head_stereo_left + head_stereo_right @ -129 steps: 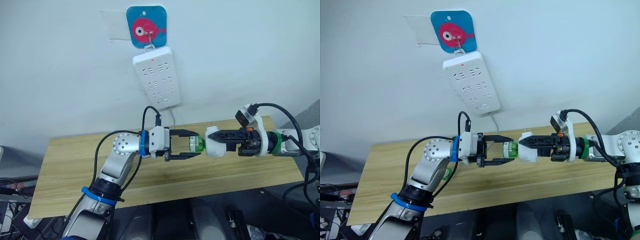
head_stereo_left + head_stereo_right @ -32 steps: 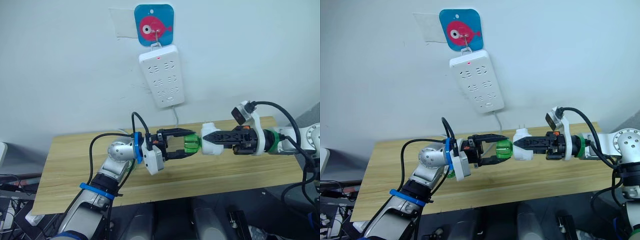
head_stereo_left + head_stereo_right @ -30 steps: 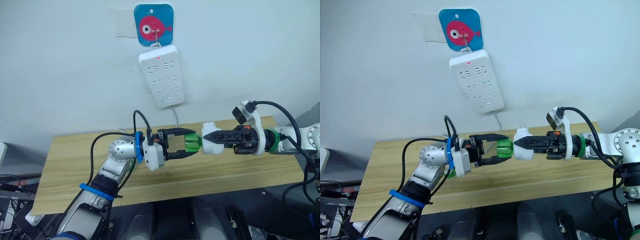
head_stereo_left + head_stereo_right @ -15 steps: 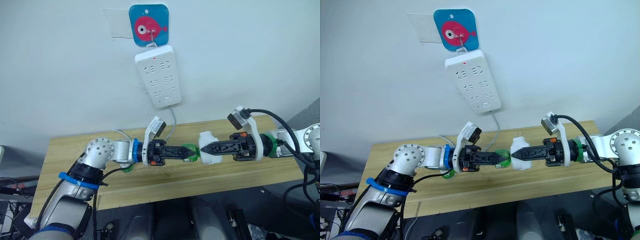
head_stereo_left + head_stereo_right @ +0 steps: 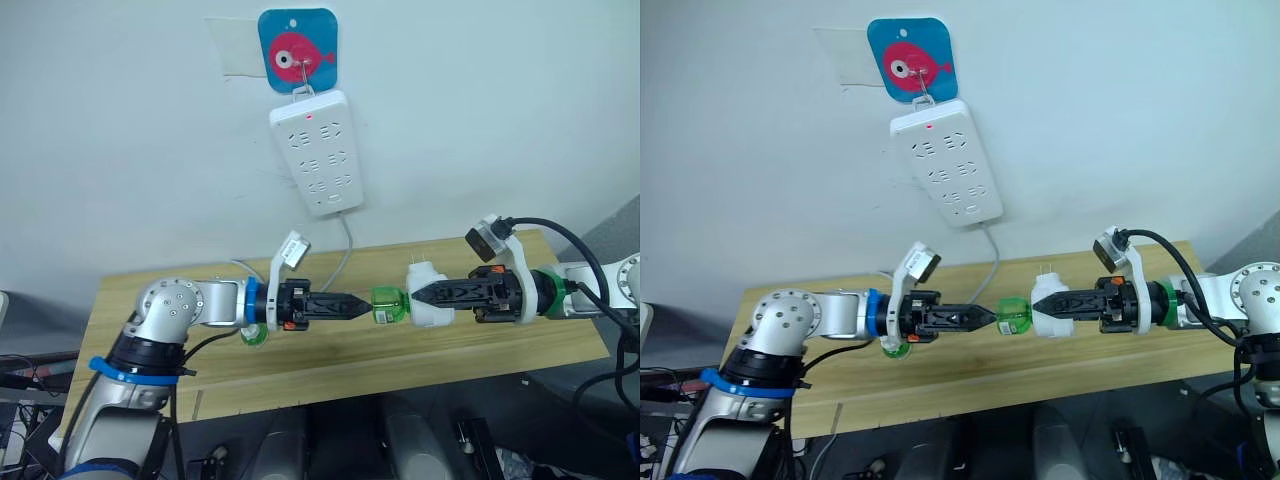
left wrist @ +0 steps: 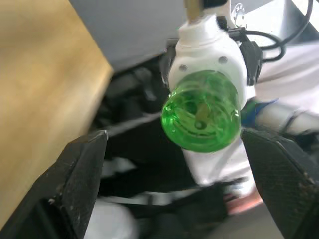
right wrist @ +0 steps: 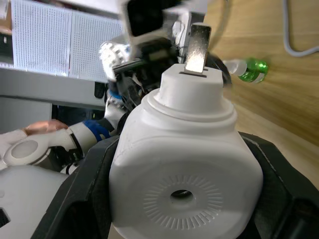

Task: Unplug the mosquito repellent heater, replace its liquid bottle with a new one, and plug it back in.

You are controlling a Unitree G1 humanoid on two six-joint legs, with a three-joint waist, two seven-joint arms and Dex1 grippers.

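Pale wooden table [image 5: 500,350] low and near, set against a white wall [image 5: 520,100]. Above the table's middle, both arms reaching toward each other at almost the same height, fingertips pointing inward.

From the robot's right, right gripper [image 5: 421,295] clamped firmly on the mosquito repellent heater [image 5: 432,302], one black finger on each side of the white body. Held off the table, turned on its side, with the two metal plug prongs [image 5: 418,264] pointing up. In the right wrist view, round vent hole [image 7: 180,193] facing the camera. Screwed into the heater's end that faces the other arm, a green liquid bottle [image 5: 385,304], sticking out sideways.

From the robot's left, left gripper [image 5: 352,303] just short of the bottle's base, holding nothing. Looks thin from the head camera, but in the left wrist view both fingers [image 6: 82,169] spread wide, with the green bottle beyond the fingertips, nearer the right-hand finger and touching neither.

Behind the left arm, on the table, a second green bottle [image 5: 895,347], partly hidden; cannot tell if upright or lying.

Farther back on the wall, long white power strip [image 5: 315,152] hanging a little tilted, small red light near its top, white cable [image 5: 347,245] running down to the table. Highest of all, blue square hook plate [image 5: 297,50] with a pink fish, carrying the strip.
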